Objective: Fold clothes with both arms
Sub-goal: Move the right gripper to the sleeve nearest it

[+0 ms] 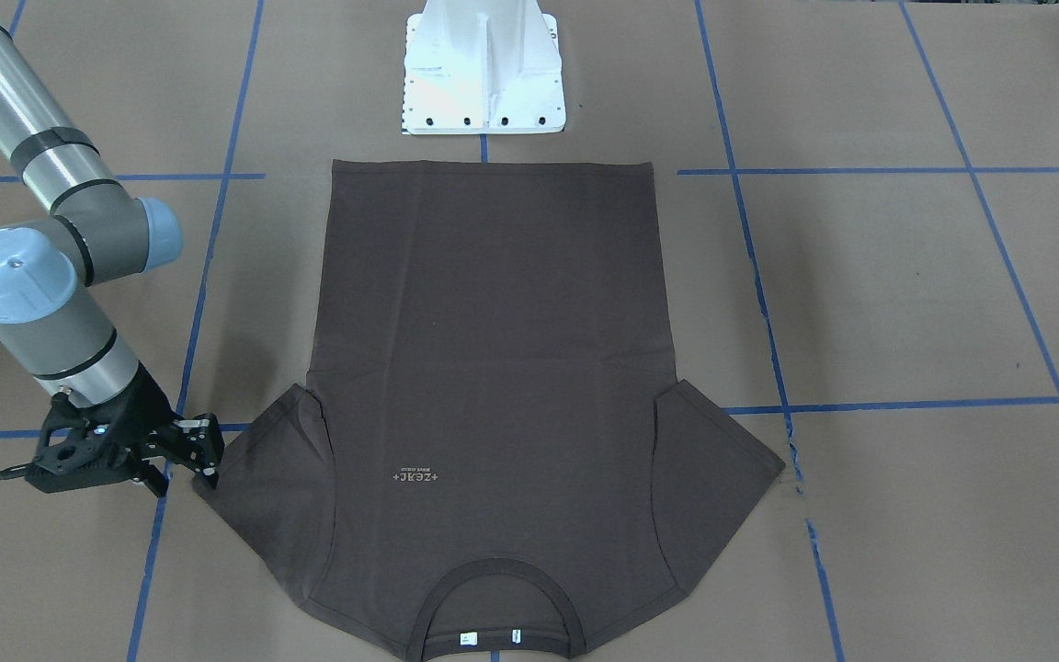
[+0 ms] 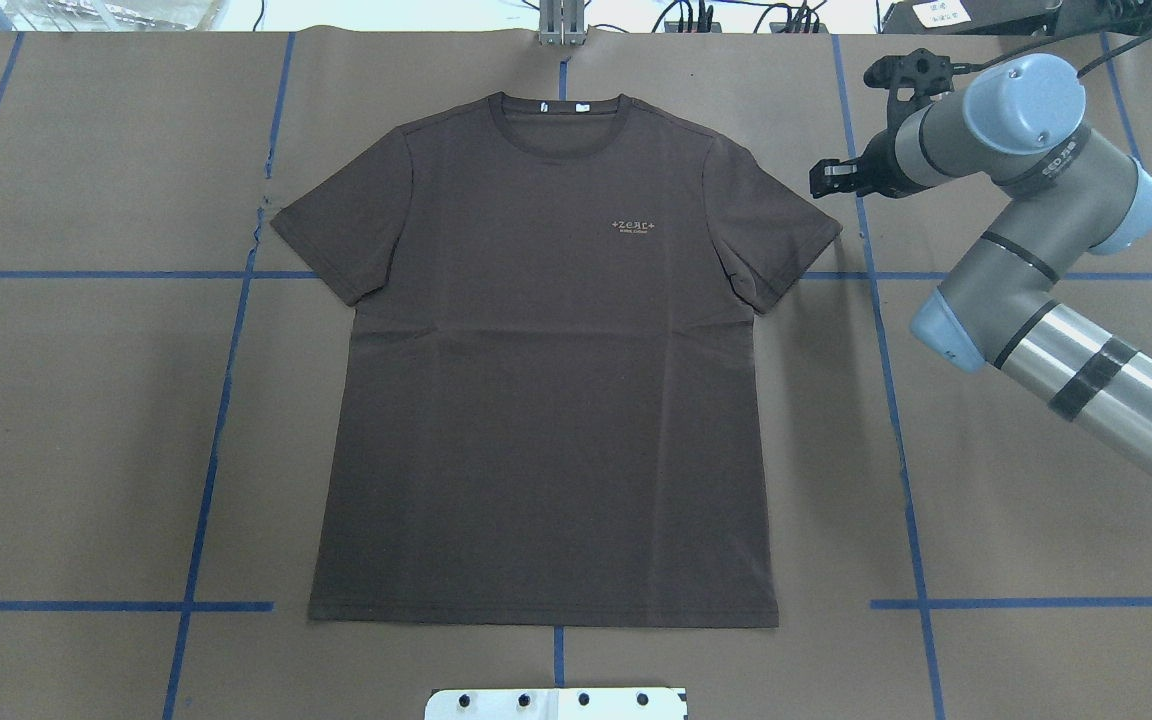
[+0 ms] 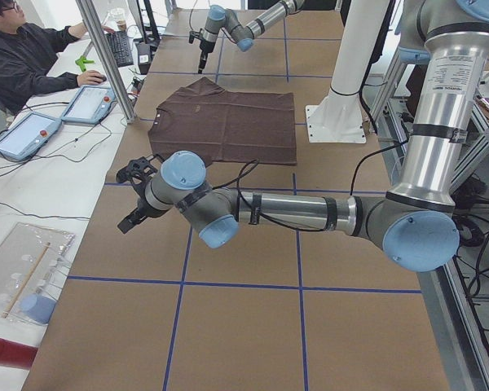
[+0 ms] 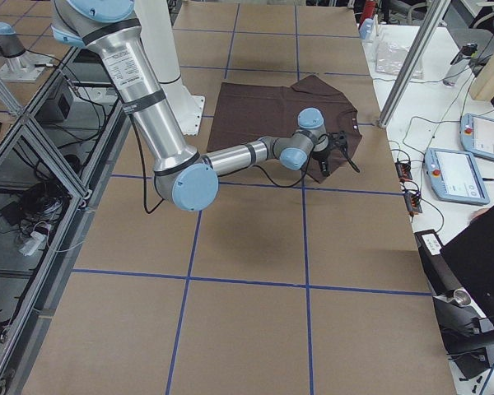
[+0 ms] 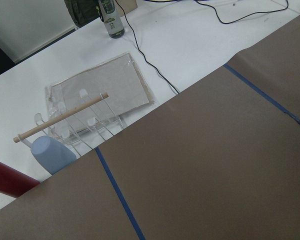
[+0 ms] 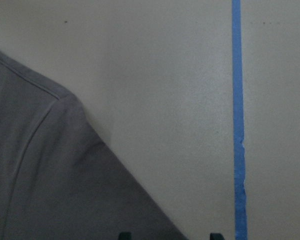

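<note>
One dark brown T-shirt (image 2: 546, 400), spread flat and face up on the paper-covered table (image 2: 76, 430). In the overhead view its ribbed collar (image 2: 561, 120) lay at 12 o'clock and its hem at 6 o'clock. The pale chest logo (image 2: 634, 226) sat toward 1 o'clock of the garment's middle, and both short sleeves were splayed outward.

One right gripper (image 2: 829, 180), at 2 o'clock of the shirt in the overhead view, just beside the sleeve's tip. Its fingers were spread apart. In the wrist view one fingertip (image 6: 123, 235) sat over the sleeve's edge and the other over bare paper, seemingly without touching the cloth.

One left gripper (image 3: 130, 218), well apart from the shirt, at 7 o'clock of it in the left side view. Whether its fingers were spread or pressed together could not be told.

One white base pedestal (image 2: 556, 703), at 6 o'clock, near the hem.

Several blue tape lines (image 2: 226, 380), gridding the paper.
</note>
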